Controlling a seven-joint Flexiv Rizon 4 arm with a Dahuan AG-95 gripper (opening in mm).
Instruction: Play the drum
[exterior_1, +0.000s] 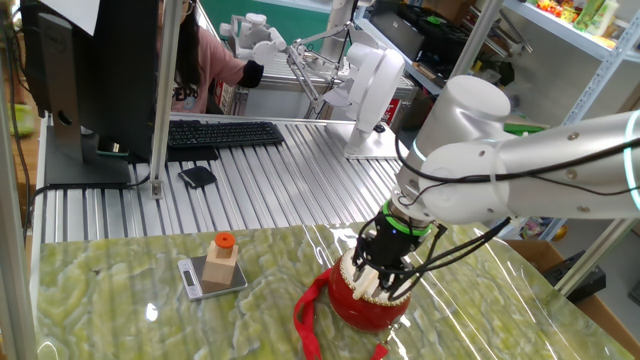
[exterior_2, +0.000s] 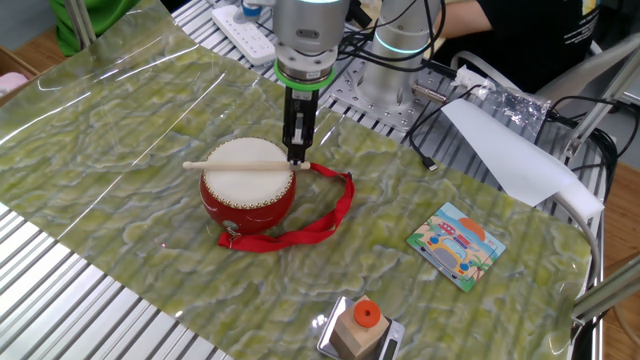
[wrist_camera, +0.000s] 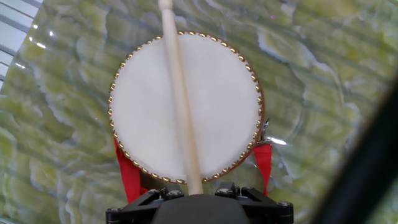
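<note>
The small red drum (exterior_2: 247, 190) with a cream skin sits on the green marbled table; its red ribbon strap (exterior_2: 330, 215) trails to the right. It also shows in both fixed views (exterior_1: 370, 298) and fills the hand view (wrist_camera: 186, 106). My gripper (exterior_2: 297, 150) stands at the drum's far right rim, shut on a pale wooden drumstick (exterior_2: 240, 164). The stick lies flat across the skin, its tip past the left rim. In the hand view the stick (wrist_camera: 180, 99) runs from my gripper (wrist_camera: 196, 190) across the skin to the top edge.
A wooden block with an orange cap (exterior_2: 361, 325) stands on a small scale near the table's front edge, also seen in both fixed views (exterior_1: 222, 258). A colourful card (exterior_2: 457, 245) lies to the right. A keyboard (exterior_1: 222, 133) and a person sit beyond the table.
</note>
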